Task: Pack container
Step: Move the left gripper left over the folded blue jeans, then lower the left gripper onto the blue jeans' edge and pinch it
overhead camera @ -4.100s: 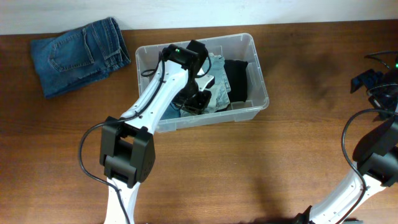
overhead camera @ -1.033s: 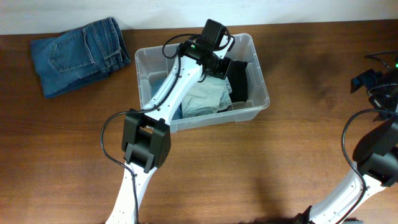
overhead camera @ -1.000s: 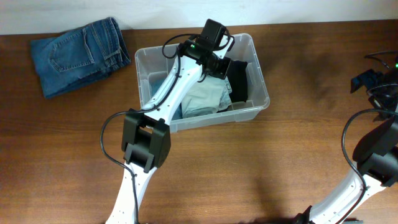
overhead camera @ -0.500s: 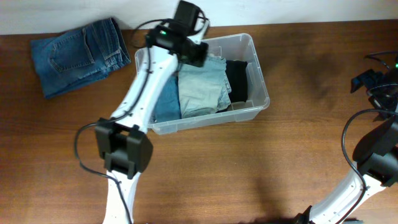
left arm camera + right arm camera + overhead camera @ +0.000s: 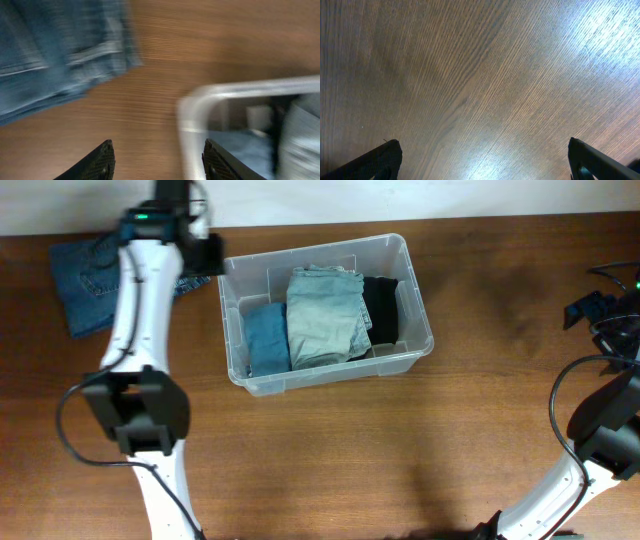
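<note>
From above, we see a brown wooden worktop (image 5: 400, 470) with the container (image 5: 330, 377), a clear plastic bin with rounded corners, sitting upright near the far edge, slightly left of centre. Inside it three folded garments lie side by side: a blue one (image 5: 265, 340) on the left, a pale grey-green one (image 5: 325, 315) in the middle and a black one (image 5: 380, 308) on the right. A pair of folded blue jeans (image 5: 85, 295) lies on the worktop to the left of the container, apart from it. The left arm (image 5: 140, 320) reaches up the left side, its wrist above the gap between the jeans and the container. In its wrist view (heavily blurred) we see the left jaws part open with nothing between them, the jeans' edge at upper left and the container's rounded corner at lower right. The right arm (image 5: 600, 430) stands at the far right edge, well apart from the container. Its wrist view shows the right jaws spread wide and empty, over wood grain.
</note>
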You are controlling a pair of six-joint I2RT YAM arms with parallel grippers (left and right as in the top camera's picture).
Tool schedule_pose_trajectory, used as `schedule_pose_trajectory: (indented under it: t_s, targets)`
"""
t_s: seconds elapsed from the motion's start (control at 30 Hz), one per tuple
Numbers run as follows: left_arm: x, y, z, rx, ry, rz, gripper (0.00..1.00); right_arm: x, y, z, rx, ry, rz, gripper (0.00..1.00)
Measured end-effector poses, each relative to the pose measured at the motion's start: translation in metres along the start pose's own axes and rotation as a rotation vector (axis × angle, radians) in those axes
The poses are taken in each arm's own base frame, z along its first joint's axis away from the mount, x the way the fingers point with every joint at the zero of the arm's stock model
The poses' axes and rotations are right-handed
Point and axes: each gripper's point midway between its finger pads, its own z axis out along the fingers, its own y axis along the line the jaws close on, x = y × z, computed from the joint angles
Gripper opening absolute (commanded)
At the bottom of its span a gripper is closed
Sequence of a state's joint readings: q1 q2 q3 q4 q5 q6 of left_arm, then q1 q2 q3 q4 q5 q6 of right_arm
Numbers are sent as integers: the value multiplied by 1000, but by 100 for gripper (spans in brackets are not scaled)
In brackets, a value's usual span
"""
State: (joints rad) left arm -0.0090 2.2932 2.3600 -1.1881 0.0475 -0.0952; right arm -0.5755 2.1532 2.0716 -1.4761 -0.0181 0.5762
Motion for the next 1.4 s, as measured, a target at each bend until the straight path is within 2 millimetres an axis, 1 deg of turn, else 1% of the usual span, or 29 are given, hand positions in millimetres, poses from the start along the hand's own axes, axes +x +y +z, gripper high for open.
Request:
schedule_pose_trajectory:
  t_s: [0.03, 0.1, 0.37, 0.47, 0.57, 0.7, 0.77, 0.93, 1.0, 1.03, 1.07, 1.17, 1.27, 1.4]
  targets:
    - [-2, 17, -1, -13, -5, -37, 57, 0, 0, 0, 0, 0, 0, 98]
    - [-5, 43, -3, -29, -13, -88, 58, 0, 0, 0, 0, 0, 0, 98]
    - [-14, 135, -14, -65, -82, -256, 58, 0, 0, 0, 0, 0, 0, 99]
    - [-12, 169, -20, -76, -103, -312, 57, 0, 0, 0, 0, 0, 0, 98]
    - [-6, 201, -27, -67, -114, -369, 57, 0, 0, 0, 0, 0, 0, 98]
    - [3, 235, -30, -62, -122, -412, 58, 0, 0, 0, 0, 0, 0, 98]
    - [4, 247, -26, -62, -132, -421, 57, 0, 0, 0, 0, 0, 0, 98]
    - [-2, 274, -4, -72, -181, -414, 59, 0, 0, 0, 0, 0, 0, 98]
    - [-7, 281, 2, -74, -206, -407, 61, 0, 0, 0, 0, 0, 0, 98]
    - [-10, 285, 5, -78, -222, -401, 65, 0, 0, 0, 0, 0, 0, 98]
    - [-13, 289, 10, -81, -236, -396, 66, 0, 0, 0, 0, 0, -1, 98]
    - [-14, 296, 23, -84, -248, -390, 66, 0, 0, 0, -1, 0, 0, 98]
    - [-8, 303, 42, -87, -234, -398, 67, 0, 0, 0, 0, 0, 0, 98]
    - [10, 312, 73, -83, -183, -421, 67, 0, 0, 0, 0, 0, 0, 98]
